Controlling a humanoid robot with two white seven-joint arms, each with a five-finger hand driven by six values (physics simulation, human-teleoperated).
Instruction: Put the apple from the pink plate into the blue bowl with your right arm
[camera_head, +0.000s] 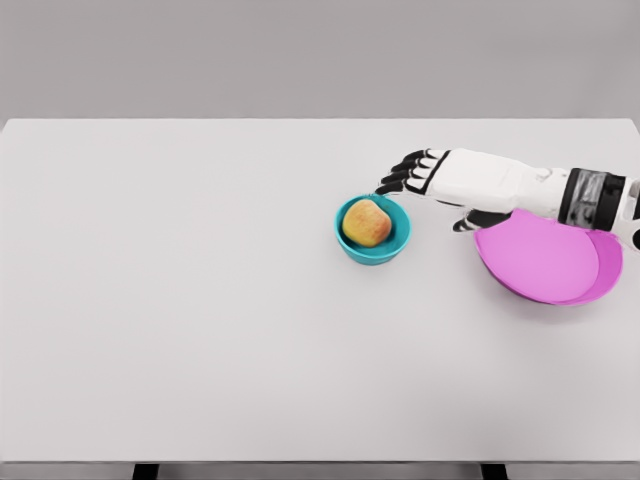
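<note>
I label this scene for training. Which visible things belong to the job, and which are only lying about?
Belong to the job: apple, inside the blue bowl; pink plate, bare; right hand, open, beside the bowl.

Lying about: nothing; only the white table.

No text, label, brand, number or sign can be read anywhere in the head view.
</note>
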